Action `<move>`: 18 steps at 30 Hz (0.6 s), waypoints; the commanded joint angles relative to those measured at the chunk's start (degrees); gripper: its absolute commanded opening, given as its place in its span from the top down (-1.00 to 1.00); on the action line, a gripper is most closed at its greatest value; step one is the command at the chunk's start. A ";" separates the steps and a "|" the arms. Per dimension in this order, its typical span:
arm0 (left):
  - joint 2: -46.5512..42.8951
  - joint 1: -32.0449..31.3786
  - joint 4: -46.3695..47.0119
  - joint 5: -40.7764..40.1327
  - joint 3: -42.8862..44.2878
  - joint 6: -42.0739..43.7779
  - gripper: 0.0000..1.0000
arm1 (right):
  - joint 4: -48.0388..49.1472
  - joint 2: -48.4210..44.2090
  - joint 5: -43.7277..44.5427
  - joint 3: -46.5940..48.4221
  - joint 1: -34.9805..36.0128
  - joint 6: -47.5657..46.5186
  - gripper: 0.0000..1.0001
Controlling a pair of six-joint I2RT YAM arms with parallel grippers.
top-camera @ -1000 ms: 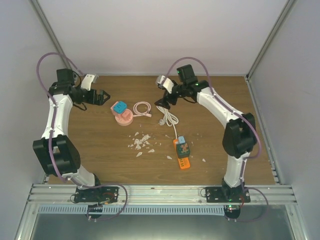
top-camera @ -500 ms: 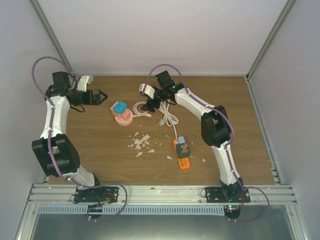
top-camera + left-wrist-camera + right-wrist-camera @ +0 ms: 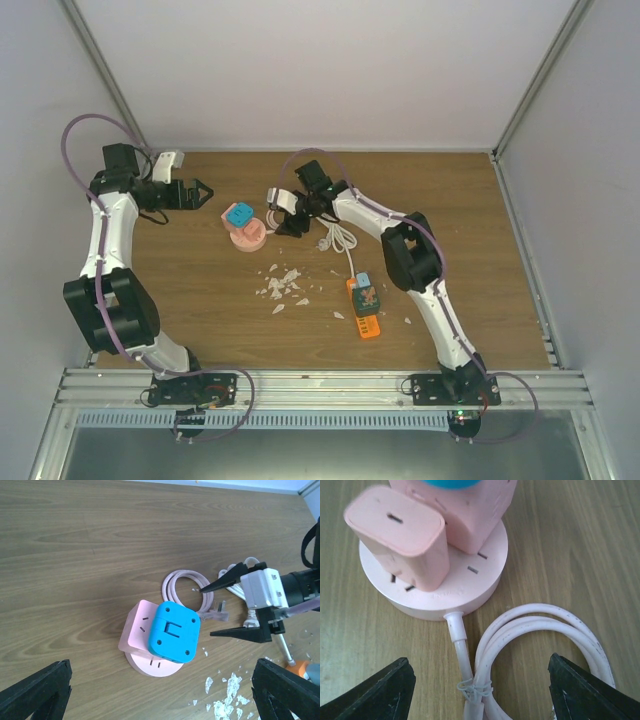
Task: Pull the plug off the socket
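Left hand [image 3: 203,192] spread wide, empty, near the pink socket [image 3: 137,630] bearing a blue plug [image 3: 175,637]. Right hand [image 3: 207,611], jaws apart, holding nothing, over the coiled pink cable [image 3: 545,625].

Wooden table [image 3: 180,290], round pink socket [image 3: 248,238], coiled pink cable [image 3: 182,582], white cord [image 3: 343,240], orange power strip [image 3: 367,320], white scraps [image 3: 280,285]

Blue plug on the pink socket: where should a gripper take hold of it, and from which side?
Grip the blue plug across two opposite flat sides, coming down from above. It looks like a squarish block seated on top of the pink socket cube, with its side walls exposed, so fingers could probably straddle it and pull straight up.
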 commanded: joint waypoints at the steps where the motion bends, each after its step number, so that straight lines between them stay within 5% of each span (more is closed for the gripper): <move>1: -1.77 0.48 1.49 0.14 0.22 -0.68 -0.98 | 1.48 2.59 2.30 2.07 0.55 -1.71 -0.46; 18: -2.21 0.48 0.08 -0.21 2.13 -0.70 -0.98 | -1.80 8.33 5.14 5.38 4.13 -5.81 0.39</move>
